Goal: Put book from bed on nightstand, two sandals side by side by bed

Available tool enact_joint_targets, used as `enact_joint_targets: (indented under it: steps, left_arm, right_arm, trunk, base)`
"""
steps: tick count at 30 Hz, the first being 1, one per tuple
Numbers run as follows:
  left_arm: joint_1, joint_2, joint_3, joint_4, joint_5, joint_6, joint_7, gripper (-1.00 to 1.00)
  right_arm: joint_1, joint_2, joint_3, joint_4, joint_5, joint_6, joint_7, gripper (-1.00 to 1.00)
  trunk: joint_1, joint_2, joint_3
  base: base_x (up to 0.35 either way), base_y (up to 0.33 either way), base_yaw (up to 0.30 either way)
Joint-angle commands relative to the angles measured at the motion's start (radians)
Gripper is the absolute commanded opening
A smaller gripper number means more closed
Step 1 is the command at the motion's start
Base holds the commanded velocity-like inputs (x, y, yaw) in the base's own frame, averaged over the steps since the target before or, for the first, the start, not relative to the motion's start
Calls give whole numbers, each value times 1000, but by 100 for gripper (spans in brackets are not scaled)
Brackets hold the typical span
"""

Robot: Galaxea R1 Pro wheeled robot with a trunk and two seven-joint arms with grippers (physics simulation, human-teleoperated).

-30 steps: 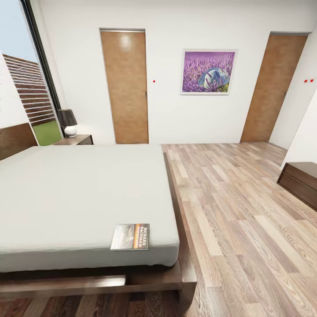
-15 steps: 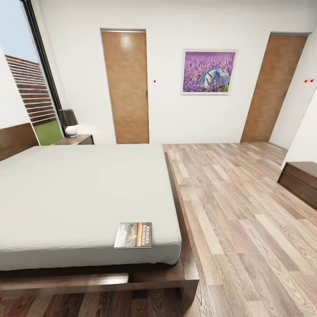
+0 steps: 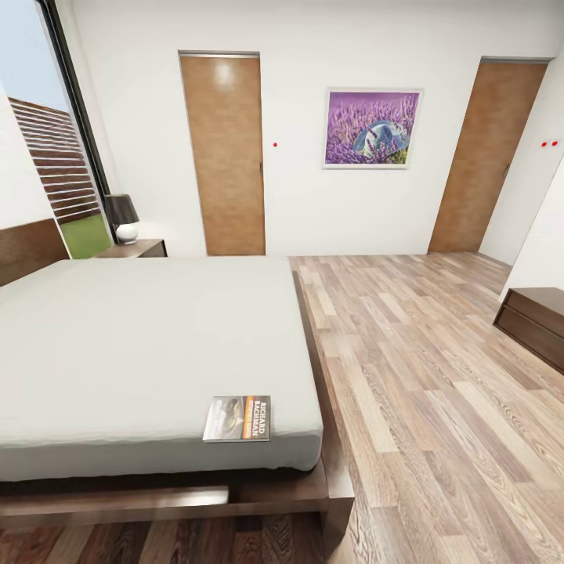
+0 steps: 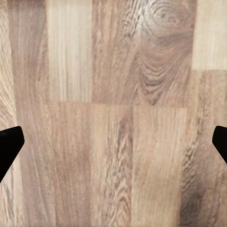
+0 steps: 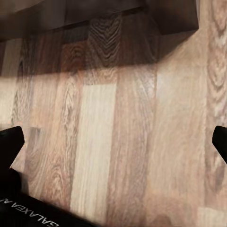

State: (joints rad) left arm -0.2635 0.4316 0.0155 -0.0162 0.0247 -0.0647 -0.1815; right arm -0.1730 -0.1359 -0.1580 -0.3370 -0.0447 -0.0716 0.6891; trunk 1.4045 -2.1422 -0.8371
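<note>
The book [image 3: 236,419] lies flat on the light-grey mattress near the front right corner of the bed [image 3: 141,345]. A nightstand [image 3: 139,248] with a black-shaded lamp stands beyond the bed's far corner, by the window. The sandals are out of view. In the left wrist view my left gripper [image 4: 113,146] is open, its black fingertips [image 4: 8,146] wide apart over bare wood planks. In the right wrist view my right gripper [image 5: 113,146] is also open above the floor, close to the corner of the bed's dark base [image 5: 175,16]. Neither gripper holds anything.
Light wood-plank floor [image 3: 423,376] stretches to the right of the bed. A low dark cabinet [image 3: 536,321] stands at the right edge. Two brown doors [image 3: 225,153] and a purple picture [image 3: 371,128] are on the far wall. A tall window [image 3: 47,141] is at the left.
The head camera shifted slightly a second ago, then held still. The book and the bed have not moved.
</note>
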Motion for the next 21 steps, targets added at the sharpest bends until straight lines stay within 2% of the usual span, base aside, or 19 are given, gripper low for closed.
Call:
enact_joint_targets:
  steps: [1, 6, 9, 12, 13, 16, 17, 18, 19, 20, 21]
  left_arm:
    - [-1, 0, 1, 1, 2, -3, -4, 100]
    - [-1, -1, 1, 1, 2, -3, -4, 100]
    - [-1, -2, 1, 1, 2, -3, -4, 100]
    - [-1, -2, 1, 1, 2, -2, -5, 100]
    - [-1, -2, 1, 1, 2, -2, -5, 100]
    - [-1, -2, 1, 0, 2, -2, -5, 100]
    - [-2, -2, 1, 0, 2, -2, -5, 100]
    - [-2, -2, 1, 0, 2, -2, -5, 100]
    - [-2, -2, 1, 0, 2, -2, -5, 100]
    - [-2, -2, 1, -1, 1, -1, -6, 100]
    - [-2, -2, 1, -1, 1, -1, -6, 100]
  right_arm:
    - [-2, -1, -7, 1, -4, 0, 33, 100]
    - [-6, -16, -19, 0, -4, 5, 199, 100]
    - [-7, -23, -29, 0, -4, 6, 270, 100]
    - [-7, -25, -72, 2, -4, 7, 306, 100]
    - [-7, -25, -72, 2, -4, 7, 306, 100]
    - [-8, -26, -138, 4, -3, 9, 328, 100]
    - [-8, -27, -172, 6, 0, 9, 338, 100]
    - [-8, -27, -172, 6, 0, 9, 338, 100]
    - [-8, -27, -184, 6, 2, 10, 342, 100]
    - [-8, -28, -213, 8, 5, 11, 351, 100]
    - [-8, -28, -217, 8, 6, 11, 352, 100]
  trunk:
    - [0, 0, -1]
    - [0, 0, -1]
    - [0, 0, -1]
    - [0, 0, -1]
    - [0, 0, -1]
    - [0, 0, -1]
    - [0, 0, -1]
    - [0, 0, -1]
    - [0, 0, -1]
    - [0, 0, -1]
    - [0, 0, -1]
  base:
    - [0, 0, 0]
    - [0, 0, 0]
    - [0, 0, 0]
    - [0, 0, 0]
    - [0, 0, 0]
    - [0, 0, 0]
    - [0, 0, 0]
    - [0, 0, 0]
    - [0, 0, 0]
    - [0, 0, 0]
    - [0, 0, 0]
